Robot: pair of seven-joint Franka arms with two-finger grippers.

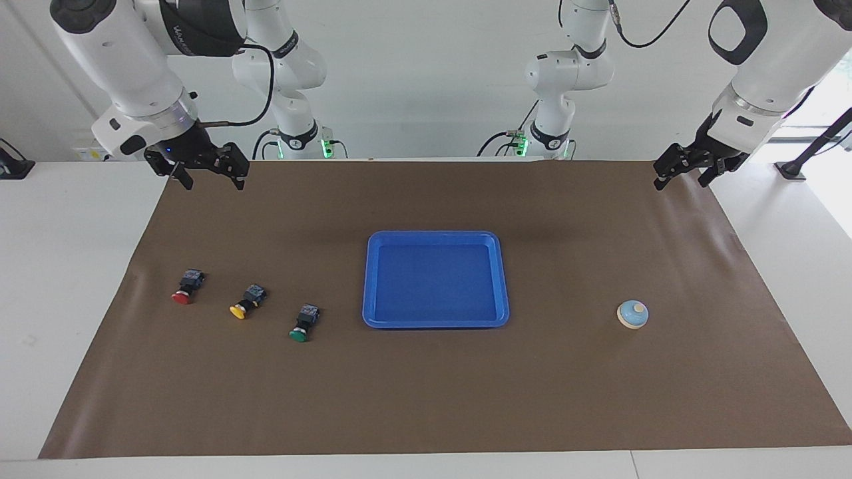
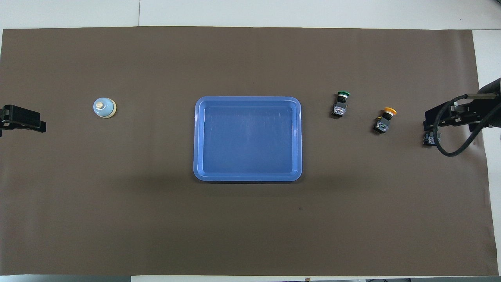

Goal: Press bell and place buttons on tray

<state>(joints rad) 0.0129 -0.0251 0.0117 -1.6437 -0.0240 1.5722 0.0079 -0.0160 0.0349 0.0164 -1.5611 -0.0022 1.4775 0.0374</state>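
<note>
The blue tray [image 1: 432,235] [image 2: 247,139] lies empty in the middle of the brown mat. Three buttons lie on their sides toward the right arm's end: green [image 1: 304,322] [image 2: 341,104] closest to the tray, then yellow [image 1: 247,301] [image 2: 385,120], then red [image 1: 187,287]. In the overhead view the red one is mostly hidden under my right gripper [image 1: 212,179] [image 2: 440,121], which hangs open and empty over the mat's edge. The light-blue bell [image 1: 632,314] [image 2: 104,107] stands toward the left arm's end. My left gripper [image 1: 682,179] [image 2: 15,121] hangs open and empty over the mat's edge there.
A brown mat [image 1: 426,399] covers most of the white table, and everything rests on it. Both arm bases stand at the robots' edge of the table.
</note>
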